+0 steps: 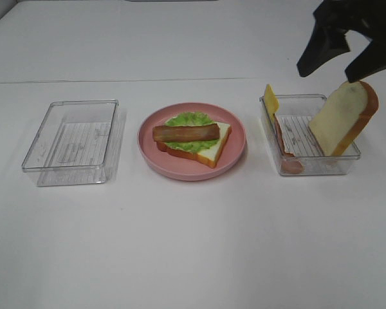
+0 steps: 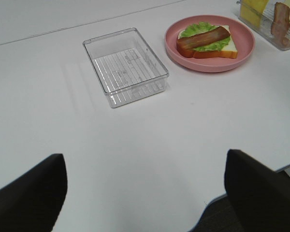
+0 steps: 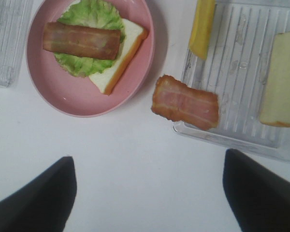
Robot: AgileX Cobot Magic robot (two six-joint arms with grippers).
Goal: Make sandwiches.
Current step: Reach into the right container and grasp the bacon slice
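Note:
The partly built sandwich (image 1: 192,140) lies on the round pink plate (image 1: 148,151): one bread slice with green lettuce (image 1: 190,120) and a brown bacon strip (image 1: 185,132) on top. In the right clear tray (image 1: 321,168) a yellow cheese slice (image 1: 271,100) leans on the left wall, a second bacon strip (image 1: 288,158) hangs over the front left corner, and a second bread slice (image 1: 344,119) leans at the right. My right gripper (image 1: 328,73) is open and empty above that tray. My left gripper (image 2: 145,193) is open and empty, well short of the plate.
An empty clear tray (image 1: 35,168) stands left of the plate; it also shows in the left wrist view (image 2: 135,92). The white table's front edge (image 2: 241,186) shows beside my left gripper. In the right wrist view the second bacon strip overhangs the tray rim (image 3: 232,135).

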